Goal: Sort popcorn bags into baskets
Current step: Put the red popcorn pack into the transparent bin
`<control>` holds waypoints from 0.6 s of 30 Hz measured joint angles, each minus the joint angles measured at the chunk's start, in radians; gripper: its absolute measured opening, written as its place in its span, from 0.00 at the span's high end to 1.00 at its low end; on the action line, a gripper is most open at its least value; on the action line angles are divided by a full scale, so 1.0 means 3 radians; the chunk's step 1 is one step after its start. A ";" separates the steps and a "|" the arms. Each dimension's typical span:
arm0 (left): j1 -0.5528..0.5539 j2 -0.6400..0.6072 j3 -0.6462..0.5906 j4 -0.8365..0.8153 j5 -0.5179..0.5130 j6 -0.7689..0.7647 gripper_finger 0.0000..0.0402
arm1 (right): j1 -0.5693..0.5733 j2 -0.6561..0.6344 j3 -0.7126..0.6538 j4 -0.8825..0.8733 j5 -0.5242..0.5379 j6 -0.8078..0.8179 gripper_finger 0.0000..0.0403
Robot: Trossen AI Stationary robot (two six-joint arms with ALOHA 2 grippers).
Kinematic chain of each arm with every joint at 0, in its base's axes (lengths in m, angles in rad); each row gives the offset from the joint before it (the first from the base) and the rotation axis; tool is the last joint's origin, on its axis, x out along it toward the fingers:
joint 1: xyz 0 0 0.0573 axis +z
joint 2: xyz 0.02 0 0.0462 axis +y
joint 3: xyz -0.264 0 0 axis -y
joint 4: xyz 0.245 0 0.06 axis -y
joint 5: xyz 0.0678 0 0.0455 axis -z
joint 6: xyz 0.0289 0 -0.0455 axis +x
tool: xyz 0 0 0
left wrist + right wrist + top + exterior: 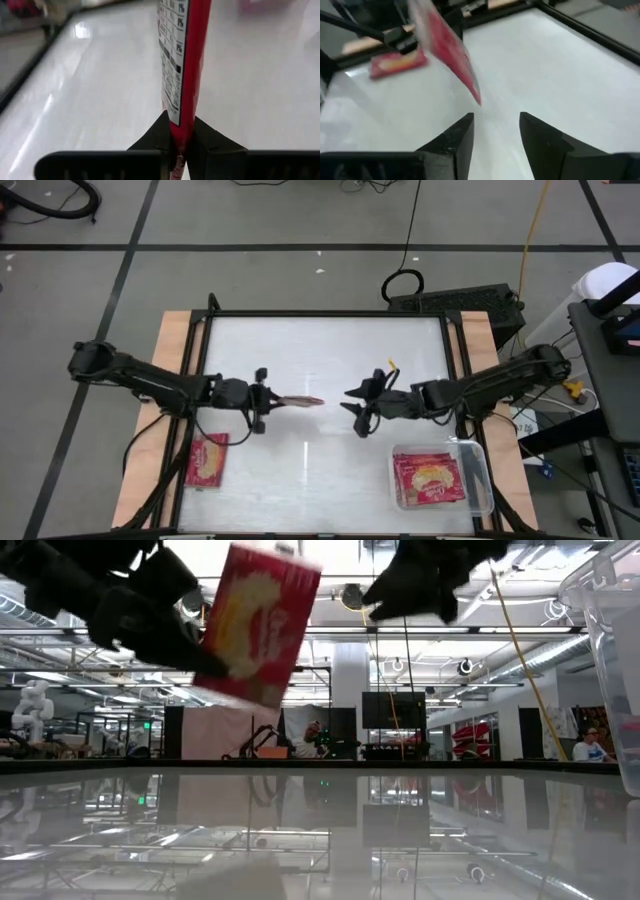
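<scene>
From above, the left gripper (268, 402) pinches the end of one flat red popcorn packet (300, 401), held edge-on over the middle of the white table (320, 350); the right gripper (357, 405), facing it, stands apart with fingers spread, holding nothing; a second red packet (207, 459) lies flat by the table's near left edge; a clear plastic rectangular bin (478, 470) at near right holds more, number unclear; from table height, the held packet shows a yellow-cream picture, tilted; the left wrist view shows fingers (160, 135) clamped on its edge, grey-white print visible; the right wrist view shows parted fingers (457, 137), the packet just beyond them.
</scene>
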 joint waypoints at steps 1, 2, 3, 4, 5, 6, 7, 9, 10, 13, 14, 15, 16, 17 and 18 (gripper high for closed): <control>0.0044 -0.0089 0.0044 -0.0301 0.0008 -0.0023 0.93 | -0.0014 -0.0003 0.0168 -0.0281 -0.0005 0.0002 0.62; 0.0094 -0.0152 0.0112 -0.0565 0.0044 -0.0043 0.94 | -0.0022 0.0003 0.0346 -0.0539 -0.0012 -0.0028 0.62; 0.0148 -0.0208 0.0196 -0.0833 0.0097 -0.0055 0.94 | -0.0036 0.0039 0.0540 -0.0775 -0.0015 -0.0089 0.62; 0.0201 -0.0256 0.0287 -0.1120 0.0139 -0.0061 0.95 | -0.0055 0.0090 0.0740 -0.0967 -0.0016 -0.0170 0.62; 0.0249 -0.0284 0.0385 -0.1377 0.0175 -0.0064 0.95 | -0.0076 0.0142 0.0938 -0.1133 -0.0022 -0.0255 0.62; 0.0296 -0.0284 0.0492 -0.1603 0.0192 -0.0065 0.95 | -0.0102 0.0206 0.1150 -0.1317 -0.0026 -0.0334 0.62; 0.0334 -0.0268 0.0593 -0.1789 0.0207 -0.0064 0.95 | -0.0130 0.0286 0.1349 -0.1512 -0.0039 -0.0410 0.62; 0.0407 -0.0224 0.0783 -0.2162 0.0252 -0.0037 0.94 | -0.0205 0.0449 0.1755 -0.1786 -0.0113 -0.0575 0.62; 0.0430 -0.0182 0.0883 -0.2316 0.0272 -0.0014 0.93 | -0.0243 0.0540 0.1932 -0.1933 -0.0143 -0.0655 0.62; 0.0486 -0.0034 0.1154 -0.2677 0.0289 0.0067 0.92 | -0.0359 0.0809 0.2349 -0.2211 -0.0300 -0.0945 0.62; 0.0497 0.0031 0.1239 -0.2796 0.0295 0.0090 0.93 | -0.0395 0.0894 0.2452 -0.2237 -0.0350 -0.1047 0.62; 0.0510 0.0103 0.1323 -0.2844 0.0296 0.0109 0.93 | -0.0425 0.0968 0.2533 -0.2267 -0.0401 -0.1153 0.62; 0.0521 0.0174 0.1396 -0.2884 0.0295 0.0130 0.93 | -0.0459 0.1047 0.2599 -0.2279 -0.0449 -0.1280 0.62; 0.0532 0.0250 0.1461 -0.2958 0.0295 0.0137 0.94 | -0.0485 0.1127 0.2673 -0.2269 -0.0465 -0.1389 0.62; 0.0542 0.0337 0.1524 -0.3036 0.0296 0.0140 0.94 | -0.0509 0.1187 0.2726 -0.2239 -0.0468 -0.1490 0.62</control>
